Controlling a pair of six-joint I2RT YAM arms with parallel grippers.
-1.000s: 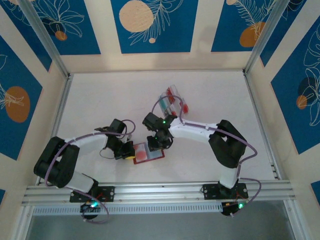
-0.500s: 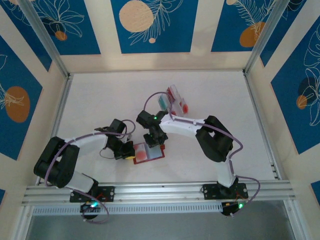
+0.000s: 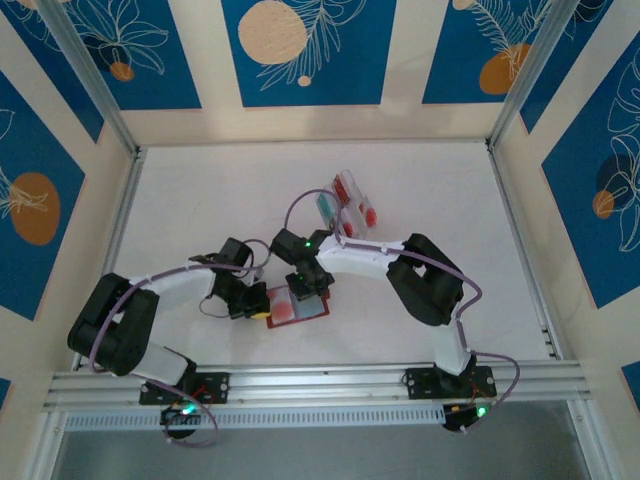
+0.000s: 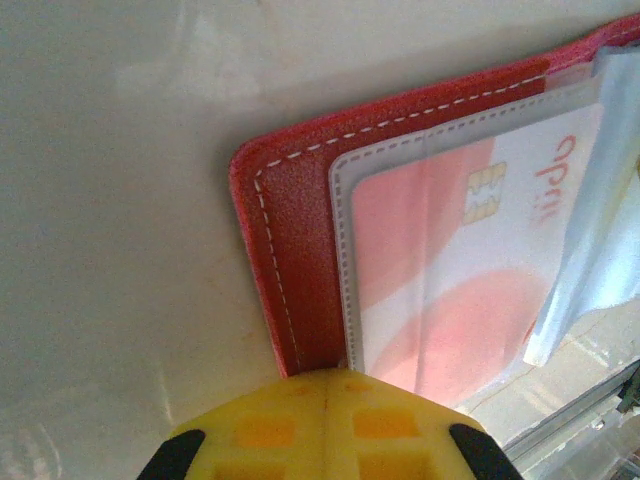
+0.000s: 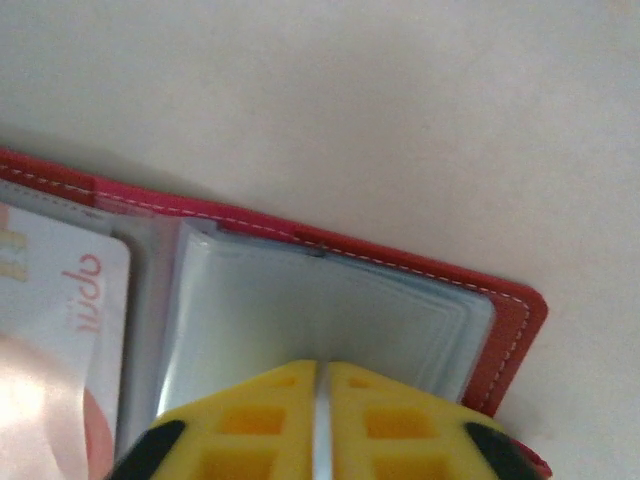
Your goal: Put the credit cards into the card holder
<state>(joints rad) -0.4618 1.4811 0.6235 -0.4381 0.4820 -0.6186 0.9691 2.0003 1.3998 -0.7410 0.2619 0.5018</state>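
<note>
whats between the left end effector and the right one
Part of the open card holder, a pink-and-white card in its clear pocket; both wrist views show it.

1. A red card holder lies open on the white table between the two arms (pale pockets facing up).
2. The left gripper meets its left edge; the right gripper sits at its far edge.
3. A clear box with coloured credit cards stands farther back.
</note>
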